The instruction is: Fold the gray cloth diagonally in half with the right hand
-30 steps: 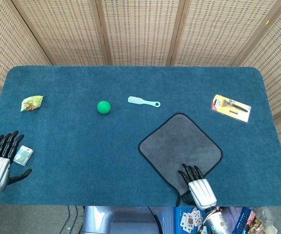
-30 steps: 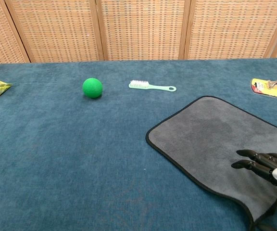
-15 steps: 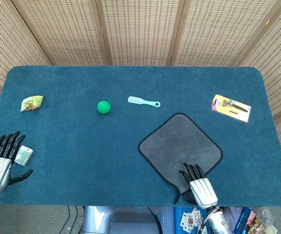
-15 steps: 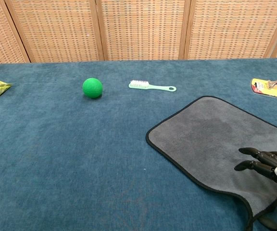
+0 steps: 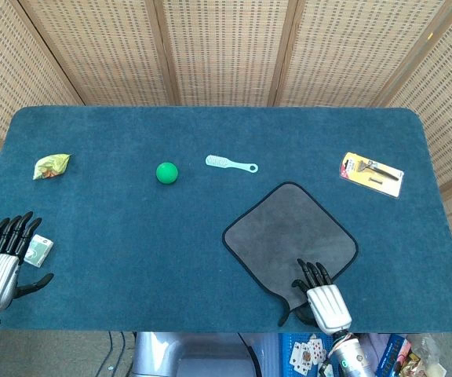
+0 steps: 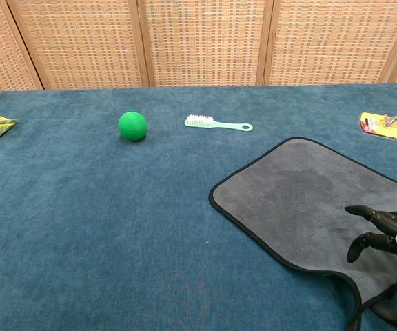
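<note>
The gray cloth [image 5: 289, 236] [image 6: 316, 200], edged in black, lies flat like a diamond on the blue table at the front right. My right hand [image 5: 320, 294] [image 6: 391, 241] is on its nearest corner. The fingers curl down onto the cloth and the thumb sits under the edge, but the corner is not yet pinched; its black edge bunches up. My left hand [image 5: 2, 263] rests open at the front left edge, far from the cloth, and shows only in the head view.
A green ball [image 5: 167, 173] [image 6: 132, 126] and a pale brush [image 5: 231, 163] [image 6: 218, 124] lie behind the cloth. A yellow razor pack [image 5: 371, 173] [image 6: 390, 125] is at the right, a snack bag [image 5: 51, 166] at the left, and a small packet [image 5: 36, 249] beside my left hand.
My right hand's fingers have curled down from flat and the hand moved slightly forward and right. The cloth's near corner edge has bunched inward. The left hand has stayed still.
</note>
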